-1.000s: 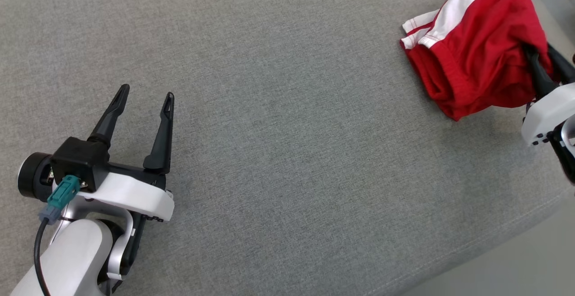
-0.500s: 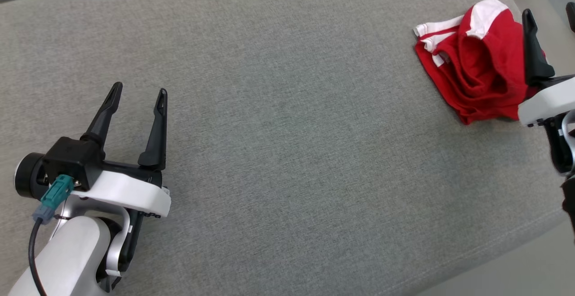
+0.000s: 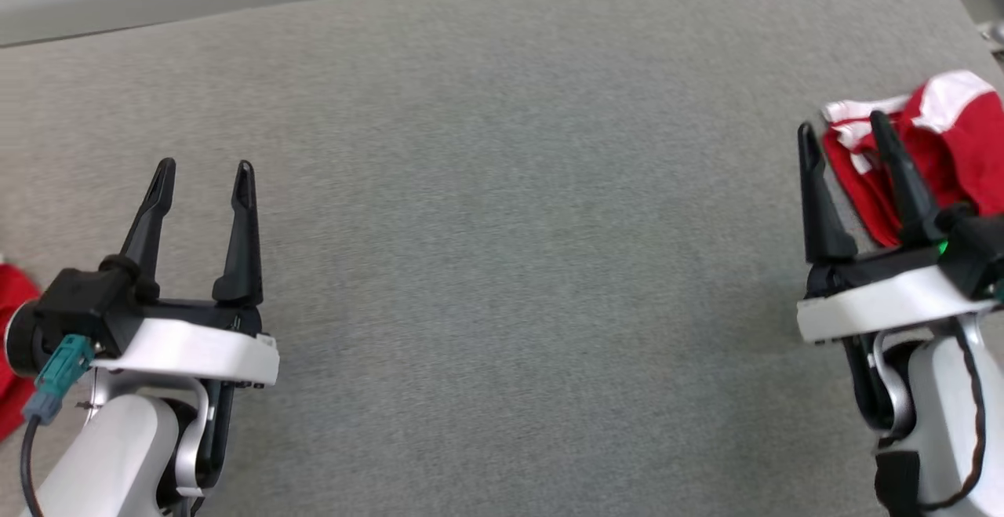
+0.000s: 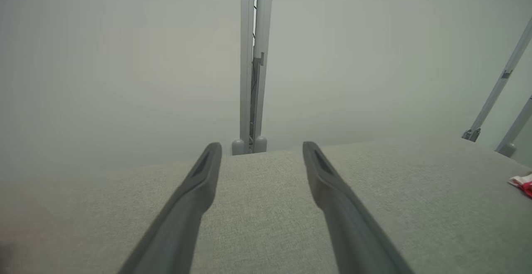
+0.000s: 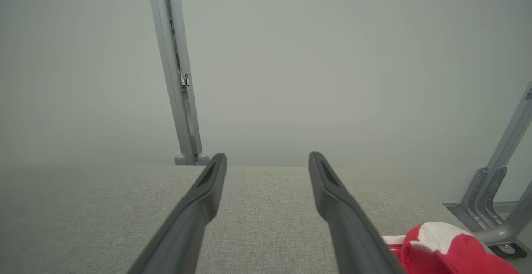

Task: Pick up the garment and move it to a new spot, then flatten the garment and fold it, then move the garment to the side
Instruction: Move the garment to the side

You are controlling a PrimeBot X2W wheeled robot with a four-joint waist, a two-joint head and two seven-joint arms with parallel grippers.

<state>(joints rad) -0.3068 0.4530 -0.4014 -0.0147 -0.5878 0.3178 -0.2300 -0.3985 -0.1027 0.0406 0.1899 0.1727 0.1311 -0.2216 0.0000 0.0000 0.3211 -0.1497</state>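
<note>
The right gripper has its two dark fingers spread wide with nothing between them. The outer finger crosses in front of the garment from where I stand, and I cannot tell whether it brushes the cloth or clears it. The left gripper is just as wide apart and just as empty, hanging over bare table well away at 8 o'clock.

The garment, red with white bands, lies in a loose bunch at the table's 3 o'clock edge, at about 4 o'clock from the right fingertips. Another bit of red cloth pokes in at the 9 o'clock edge behind the left wrist.

With the garment off to the side and both grippers free, this looks to me like the set-aside step finishing. To do it well, the right arm should draw straight back toward 6 o'clock, fingers kept wide, so no tip snags a fold and drags the bunch open or off the edge. The heap looks rumpled rather than crisp.
</note>
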